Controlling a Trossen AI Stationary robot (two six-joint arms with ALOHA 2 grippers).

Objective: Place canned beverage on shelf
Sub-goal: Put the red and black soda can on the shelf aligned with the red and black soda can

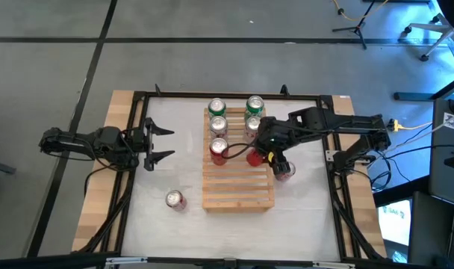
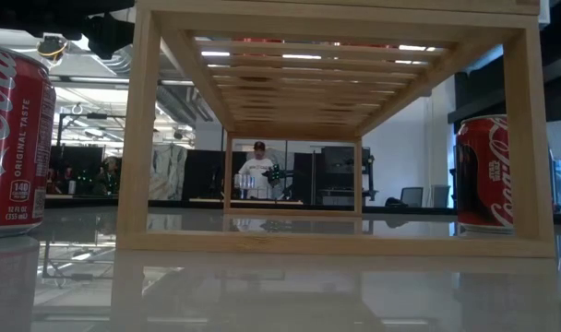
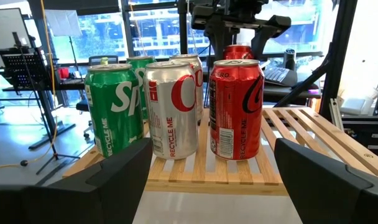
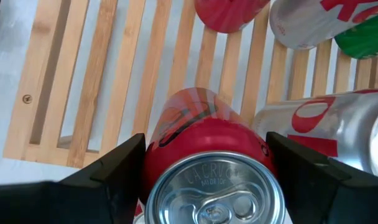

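While the left claw (image 1: 161, 144) is waiting with its fingers spread wide over the bare worktop (image 1: 309, 217) just beside the shelf's left edge, the right claw (image 1: 258, 158) is reaching in over the shelf (image 1: 238, 190) from the right. Its two fingers are standing on either side of a red can (image 4: 207, 155), close against the can's sides, and the can is standing upright on the slats right beside a silver can (image 4: 329, 127) in the right-hand column. Whether the fingers are pressing on the can or only flanking it cannot be told for sure, though the right wrist view is showing them tight against it. Five other cans are already standing on the shelf's far half: two green ones (image 1: 216, 107), two silver, and a second red can (image 1: 219, 149) in the left-hand column. Two more red cans are sitting off the shelf on the worktop, one (image 1: 175, 199) near its front left corner, another (image 1: 285, 169) just beside its right edge, under the right arm.
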